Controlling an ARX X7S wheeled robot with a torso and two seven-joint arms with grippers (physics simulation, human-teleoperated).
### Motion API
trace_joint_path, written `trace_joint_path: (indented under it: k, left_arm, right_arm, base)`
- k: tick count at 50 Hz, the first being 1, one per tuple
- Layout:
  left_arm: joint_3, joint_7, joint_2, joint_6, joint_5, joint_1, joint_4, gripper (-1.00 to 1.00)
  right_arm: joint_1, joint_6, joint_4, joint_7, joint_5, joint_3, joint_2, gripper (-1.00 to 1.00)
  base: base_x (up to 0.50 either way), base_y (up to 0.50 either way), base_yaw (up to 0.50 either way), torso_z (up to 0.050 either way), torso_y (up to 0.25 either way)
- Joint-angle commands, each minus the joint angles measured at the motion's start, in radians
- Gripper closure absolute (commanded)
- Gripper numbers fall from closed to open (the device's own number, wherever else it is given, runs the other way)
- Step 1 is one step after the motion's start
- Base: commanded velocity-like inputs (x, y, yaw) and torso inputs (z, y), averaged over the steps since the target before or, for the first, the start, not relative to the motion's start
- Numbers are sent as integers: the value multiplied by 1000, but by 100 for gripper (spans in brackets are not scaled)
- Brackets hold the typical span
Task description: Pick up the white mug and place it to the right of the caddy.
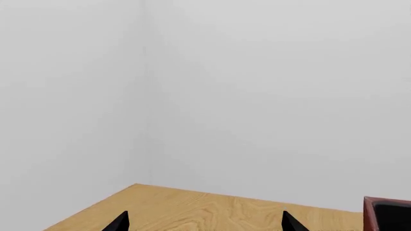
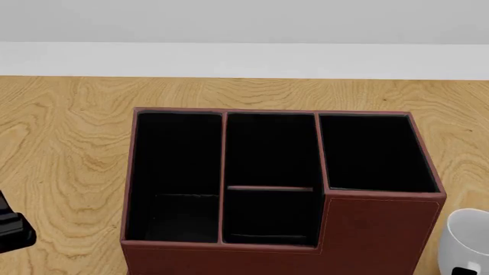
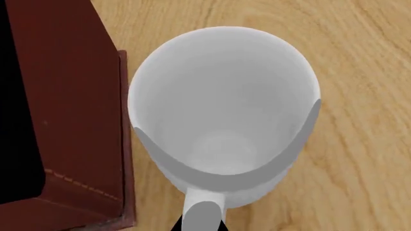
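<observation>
While the glossy white ceramic mug (image 3: 224,120) stands empty directly under the right gripper (image 3: 199,224), just beside the taller corner of the dark reddish-brown leather-look caddy (image 3: 70,120), the placing step looks nearly done; whether that gripper is clamped on the handle or apart, I cannot tell. Next comes releasing and lifting clear without tipping it. All four black-lined caddy compartments are empty, and the left gripper (image 1: 205,224) hangs with fingertips apart over the light wooden desk (image 1: 192,209).

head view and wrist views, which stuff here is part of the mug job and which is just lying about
Part of the job:
- white mug, upright on the table just right of the caddy
- caddy, dark reddish-brown, its compartments empty
- right gripper, at the mug's handle; its jaws barely show

Just there:
- wooden table
- left gripper, jaws apart over bare table, holding nothing
</observation>
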Motion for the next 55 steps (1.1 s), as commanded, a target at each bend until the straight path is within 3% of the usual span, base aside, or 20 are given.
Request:
trace_joint_path:
  k: [1, 21, 22, 55]
  left_arm:
    - [5, 1, 1, 11, 2, -1, -13, -100]
    - [14, -3, 4, 20, 7, -2, -28, -100]
    - [14, -3, 4, 19, 6, -1, -26, -100]
    - [18, 0, 4, 35, -8, -6, -43, -100]
  right_arm:
    - [-19, -6, 5, -15, -39, 39, -7, 100]
    - [-42, -1, 5, -2, -49, 64, -8, 100]
    - [-42, -2, 5, 0, -52, 61, -8, -100]
    - [-42, -7, 5, -8, -53, 49, -2, -100]
  base:
    - [0, 0, 0, 0, 0]
    - [0, 0, 0, 0, 0]
    - [0, 0, 0, 0, 0]
    - [0, 0, 0, 0, 0]
